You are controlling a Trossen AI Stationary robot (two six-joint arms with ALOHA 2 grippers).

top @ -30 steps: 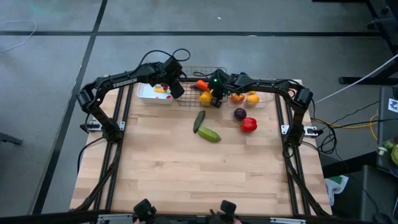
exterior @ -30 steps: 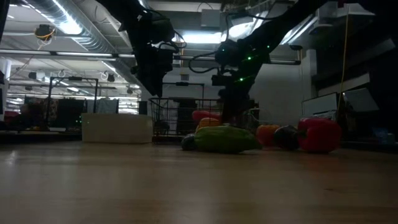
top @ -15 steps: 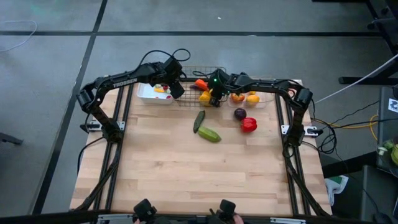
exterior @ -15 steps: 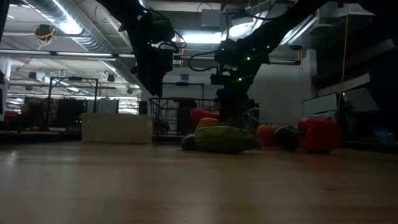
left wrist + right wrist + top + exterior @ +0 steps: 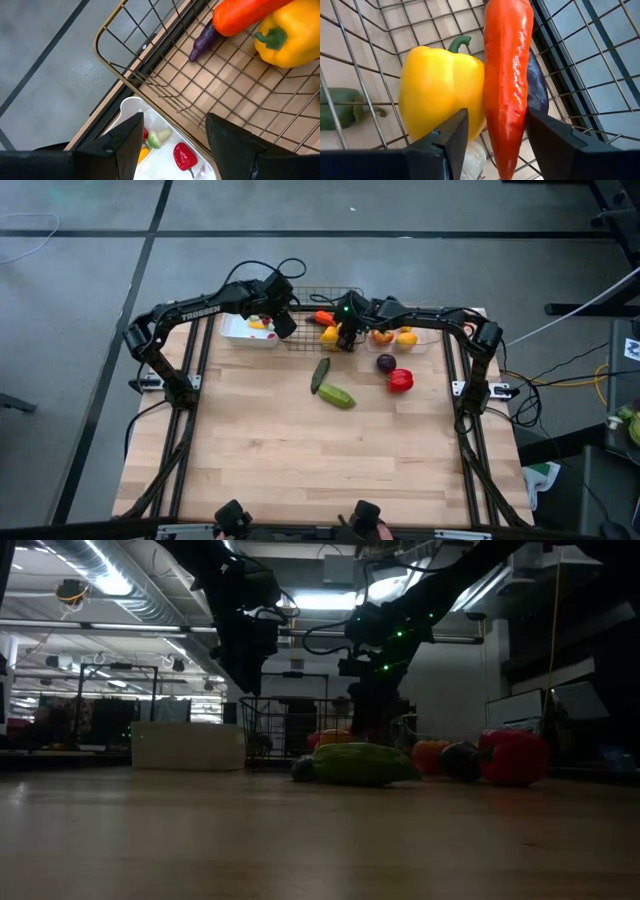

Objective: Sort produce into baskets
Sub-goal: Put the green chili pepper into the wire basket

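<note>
An orange carrot lies in the grey wire basket, leaning on a yellow pepper and a dark eggplant. My right gripper stands open over that basket, one finger on either side of the carrot's near end. My left gripper hangs open above the border between the white tray and the wire basket. The tray holds small red, green and yellow pieces. A cucumber, a green vegetable, a purple onion and a red pepper lie on the table. My right gripper comes slanting down from the right, with the carrot's near end between its open fingers. There is a gap on the yellow pepper's side. I cannot tell whether the other finger touches the carrot. The carrot rests on the pepper and the eggplant.
A clear bin with orange and yellow fruit stands at the far right, beside the wire basket. The near half of the wooden table is bare. Black frame rails run along both sides.
My right gripper's fingers have parted. The carrot has sunk lower in the wire basket, onto the yellow pepper and the eggplant. Neither arm has shifted.
</note>
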